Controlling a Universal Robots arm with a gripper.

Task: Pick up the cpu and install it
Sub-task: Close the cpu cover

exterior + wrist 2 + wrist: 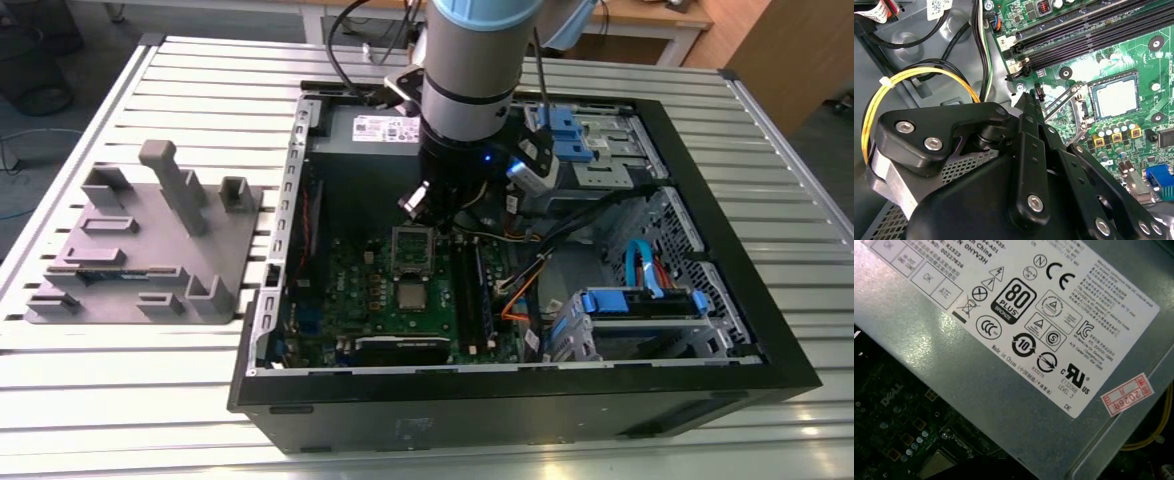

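The fingers [1026,112] of the one gripper [1027,97] are seen pressed together, with nothing held. One cpu [1114,98] is seated in the single socket, whose one metal frame [412,246] is raised open, near the gripper.

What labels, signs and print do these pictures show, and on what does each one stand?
Large white label, first wrist view: safety signs and small print, on the grey metal box.
Red-and-white sticker: numbers, over that label's edge.
White logo: on the dark circuit board.
Small white label, exterior view: on the same box, too small to read.
White tag, second wrist view: partly out of frame, unreadable.
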